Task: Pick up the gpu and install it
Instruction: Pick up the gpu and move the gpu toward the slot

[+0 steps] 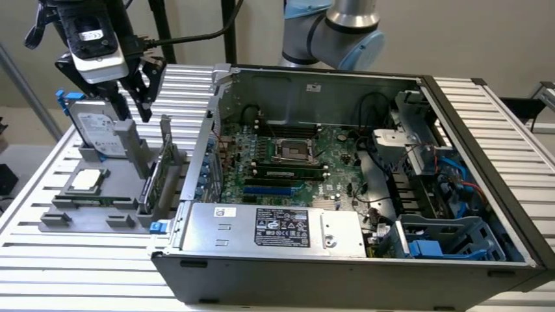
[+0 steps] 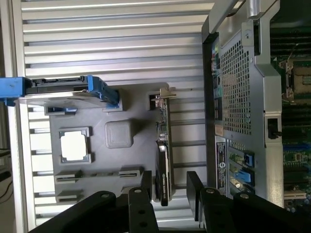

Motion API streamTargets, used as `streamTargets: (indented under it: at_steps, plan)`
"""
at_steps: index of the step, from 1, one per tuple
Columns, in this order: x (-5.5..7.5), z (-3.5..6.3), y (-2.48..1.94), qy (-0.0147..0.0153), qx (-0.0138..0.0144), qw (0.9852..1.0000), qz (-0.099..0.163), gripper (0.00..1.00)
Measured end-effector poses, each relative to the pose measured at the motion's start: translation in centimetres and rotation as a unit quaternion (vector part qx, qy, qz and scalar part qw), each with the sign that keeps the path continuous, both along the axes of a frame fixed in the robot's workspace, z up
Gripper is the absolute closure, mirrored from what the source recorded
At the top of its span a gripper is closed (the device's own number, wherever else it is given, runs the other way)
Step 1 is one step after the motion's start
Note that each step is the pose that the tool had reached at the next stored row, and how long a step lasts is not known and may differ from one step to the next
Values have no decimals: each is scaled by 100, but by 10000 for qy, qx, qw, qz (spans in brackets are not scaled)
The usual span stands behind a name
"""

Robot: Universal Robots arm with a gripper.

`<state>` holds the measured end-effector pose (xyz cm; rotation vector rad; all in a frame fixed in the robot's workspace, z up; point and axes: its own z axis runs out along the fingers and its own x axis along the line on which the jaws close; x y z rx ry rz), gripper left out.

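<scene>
Exterior view
- Holder: we see a grey holder lying on the slatted desk.
- Gpu: the gpu stands on edge in the holder, along the side nearest the open computer case.
- Hand: the hand hangs above the holder, clear of the gpu.
- Hard drive: the hard drive stands upright in the holder.

Wrist view
- Hand: we find the fingers spread and holding nothing, one on each side of the gpu's line.
- Gpu: seated in the holder, with its black shroud towards the hand.
- Processor: a processor lies flat in a holder pocket.

Beige wall, slatted metal table
</scene>
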<state>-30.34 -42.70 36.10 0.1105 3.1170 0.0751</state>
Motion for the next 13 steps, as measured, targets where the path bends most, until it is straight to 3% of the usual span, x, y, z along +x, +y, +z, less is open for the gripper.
streamTargets:
  at_steps: [13]
  plan:
    - [-62,-235,-14,0,0,10000,0,58]
